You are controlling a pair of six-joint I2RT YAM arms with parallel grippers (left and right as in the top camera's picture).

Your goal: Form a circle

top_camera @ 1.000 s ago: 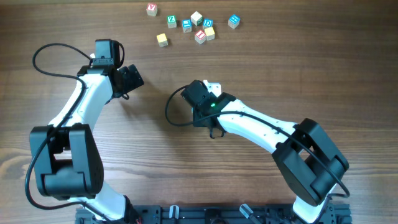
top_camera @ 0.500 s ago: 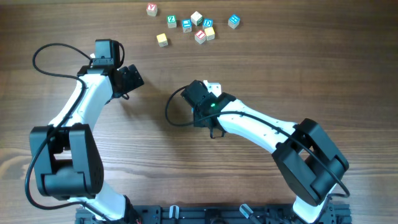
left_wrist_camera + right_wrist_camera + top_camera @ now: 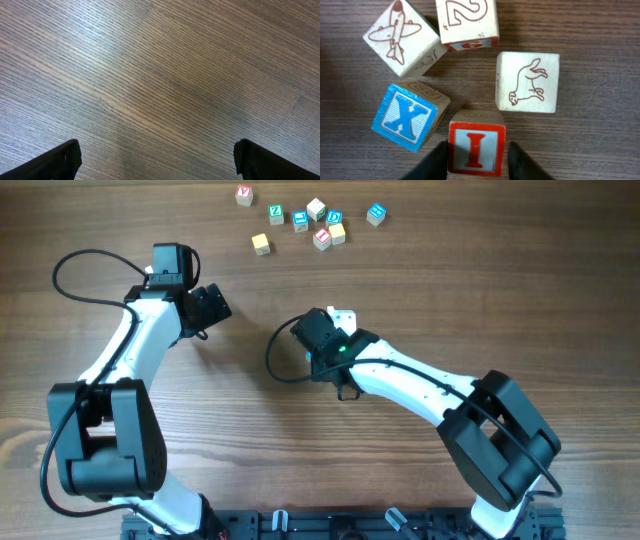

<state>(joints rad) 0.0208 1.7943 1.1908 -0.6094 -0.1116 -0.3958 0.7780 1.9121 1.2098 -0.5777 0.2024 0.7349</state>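
Straddling red "I" cube (image 3: 476, 142), unseen overhead: right hand (image 3: 476, 152), grip unclear; left hand (image 3: 156, 152) apart.

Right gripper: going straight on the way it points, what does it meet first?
The red I block lies between the fingers of the right gripper. Straight on, they would probably meet the table beside it first. Depth is unclear.

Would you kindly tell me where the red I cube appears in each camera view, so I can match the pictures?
Right wrist: the red I cube sits bottom centre, between the fingers of the right tool.
Overhead: not visible; it is hidden beneath that tool, mid-table.
Left wrist: not in it.
Shared landmark: the right tool, in overhead and right wrist; the wooden table shows in all three.
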